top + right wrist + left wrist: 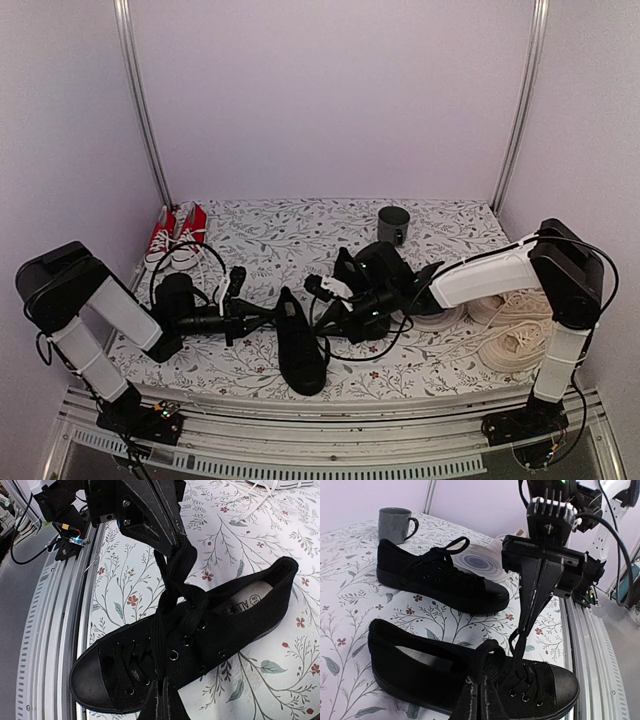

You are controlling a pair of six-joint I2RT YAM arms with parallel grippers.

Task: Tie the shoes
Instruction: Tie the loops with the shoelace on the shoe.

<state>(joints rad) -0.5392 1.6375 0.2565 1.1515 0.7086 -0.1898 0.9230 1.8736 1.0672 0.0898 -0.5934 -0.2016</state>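
Table (300,225): flowered cloth, walled on three sides. Both arms reach inward from the near corners and meet over the middle, so each can hold one end of the same lacing.

Shoes: two black low-tops. The near shoe (300,345) lies at mid-table close to the near edge, toe toward the rail, right under both grippers; this is the one being worked. The far shoe (437,575) sits just behind it, laces tied in a bow, apparently done. A grey mug (393,224) stands well back. Red sneakers (175,235) at the far left and cream sneakers (515,325) at the right are off to the sides, apart from the work.

Right gripper (519,642): jaws closed, pinching a lace loop above the eyelets. Seen from the left wrist, the fingers taper down to the lace.

Left gripper (172,547): jaws closed on the other lace loop, held above the shoe.

Lace (182,597): the two strands cross in a twist over the tongue, between the grippers. Judgement: a bow is formed but loose; opposing pulls would cinch it. Bow loops already made.
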